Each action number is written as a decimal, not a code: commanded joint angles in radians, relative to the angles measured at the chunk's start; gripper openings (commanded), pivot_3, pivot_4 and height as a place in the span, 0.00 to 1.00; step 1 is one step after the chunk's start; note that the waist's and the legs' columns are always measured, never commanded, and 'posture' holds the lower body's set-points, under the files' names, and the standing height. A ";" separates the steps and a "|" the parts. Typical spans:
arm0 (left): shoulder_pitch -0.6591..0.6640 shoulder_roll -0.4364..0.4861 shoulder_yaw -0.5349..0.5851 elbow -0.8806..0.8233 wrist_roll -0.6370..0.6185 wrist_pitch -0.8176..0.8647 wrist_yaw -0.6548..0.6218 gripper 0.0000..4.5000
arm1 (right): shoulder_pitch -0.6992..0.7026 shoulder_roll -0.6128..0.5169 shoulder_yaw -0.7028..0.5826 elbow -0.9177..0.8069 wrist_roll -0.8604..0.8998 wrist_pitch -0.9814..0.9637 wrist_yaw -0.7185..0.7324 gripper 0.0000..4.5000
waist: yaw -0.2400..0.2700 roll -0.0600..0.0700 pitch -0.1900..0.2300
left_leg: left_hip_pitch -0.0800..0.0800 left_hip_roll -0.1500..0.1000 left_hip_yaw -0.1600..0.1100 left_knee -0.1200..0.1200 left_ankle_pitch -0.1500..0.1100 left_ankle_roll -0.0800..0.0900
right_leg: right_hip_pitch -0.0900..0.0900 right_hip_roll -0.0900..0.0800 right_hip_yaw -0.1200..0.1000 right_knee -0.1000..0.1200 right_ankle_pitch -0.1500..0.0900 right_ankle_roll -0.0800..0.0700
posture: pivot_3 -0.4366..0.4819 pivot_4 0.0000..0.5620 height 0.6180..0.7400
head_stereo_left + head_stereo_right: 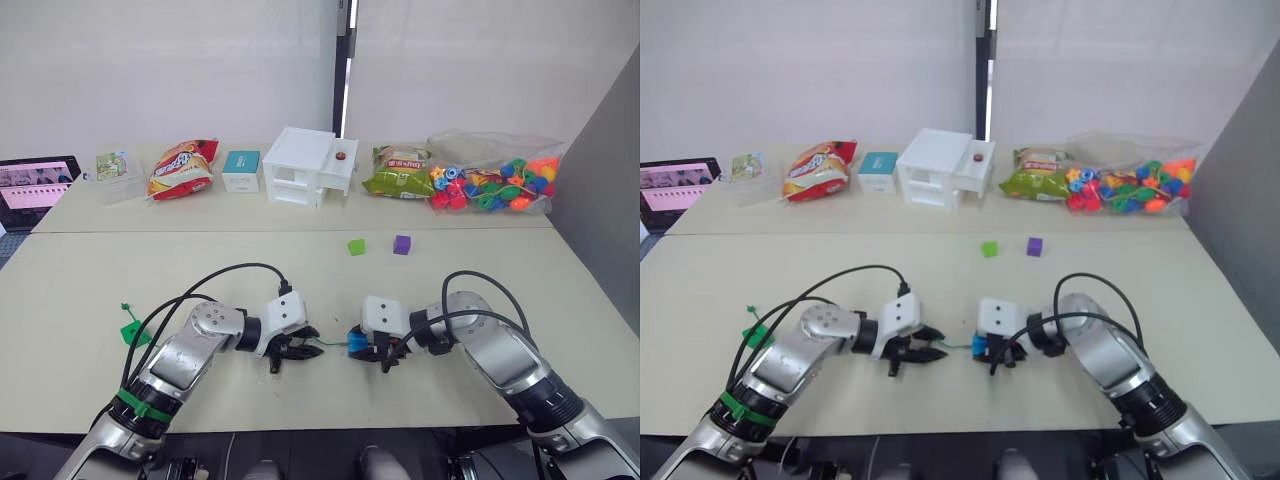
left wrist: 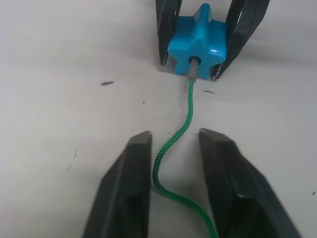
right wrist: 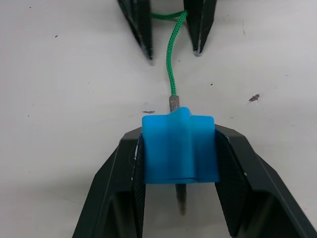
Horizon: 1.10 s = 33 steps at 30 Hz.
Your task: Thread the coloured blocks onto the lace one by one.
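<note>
My right gripper (image 1: pixel 373 352) is shut on a blue block (image 3: pixel 179 148), held low over the table. The stiff pale tip of the lace (image 3: pixel 181 198) passes through the block's hole and sticks out on the near side. The green lace (image 2: pixel 174 139) runs from the block back between the fingers of my left gripper (image 1: pixel 297 351). That gripper is open, its fingers either side of the cord and not pinching it. The cord's far end lies at the left of the table (image 1: pixel 131 331). A light green block (image 1: pixel 356 246) and a purple block (image 1: pixel 402 244) sit farther back.
Along the back table stand a tablet (image 1: pixel 35 186), a small clear packet (image 1: pixel 113 166), a red snack bag (image 1: pixel 182 168), a teal box (image 1: pixel 241 170), a white box (image 1: pixel 310 166), a green snack bag (image 1: pixel 398 172) and a clear bag of mixed beads (image 1: pixel 495 182). A grey wall (image 1: pixel 600 200) closes the right side.
</note>
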 commanded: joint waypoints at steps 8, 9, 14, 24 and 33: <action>-0.020 -0.030 -0.021 0.016 0.002 -0.023 -0.026 0.01 | 0.019 -0.009 0.012 -0.028 -0.003 0.019 -0.008 0.31 | 0.000 0.000 0.000 | 0.000 0.000 0.000 0.000 0.000 0.000 | 0.000 0.000 0.000 0.000 0.000 0.000 | 0.48 0.27 1.00; -0.025 -0.038 -0.023 0.016 0.002 -0.023 -0.026 0.01 | 0.019 -0.010 0.011 -0.029 -0.002 0.020 -0.008 0.31 | 0.001 0.000 0.000 | 0.000 0.000 0.000 0.000 0.000 0.000 | 0.000 0.000 0.000 0.000 0.000 0.000 | 0.48 0.27 1.00; -0.042 -0.060 -0.042 0.014 0.007 -0.024 -0.031 0.01 | 0.019 -0.010 0.011 -0.031 -0.002 0.025 -0.015 0.31 | 0.000 0.000 0.000 | 0.000 0.000 0.000 0.000 0.000 0.000 | 0.000 0.000 0.000 0.000 0.000 0.000 | 0.48 0.27 1.00; -0.090 -0.129 -0.094 0.029 0.027 -0.021 -0.023 0.01 | 0.021 -0.012 0.012 -0.039 -0.001 0.035 -0.022 0.31 | 0.001 0.000 0.000 | 0.000 0.000 0.000 0.000 0.000 0.000 | 0.000 0.000 0.000 0.000 0.000 0.000 | 0.48 0.27 1.00; -0.088 -0.094 -0.073 0.002 0.029 0.020 -0.025 0.01 | 0.018 -0.011 0.016 -0.036 -0.004 0.040 -0.027 0.31 | 0.000 0.000 0.000 | 0.000 0.000 0.000 0.000 0.000 0.000 | 0.000 0.000 0.000 0.000 0.000 0.000 | 0.48 0.27 1.00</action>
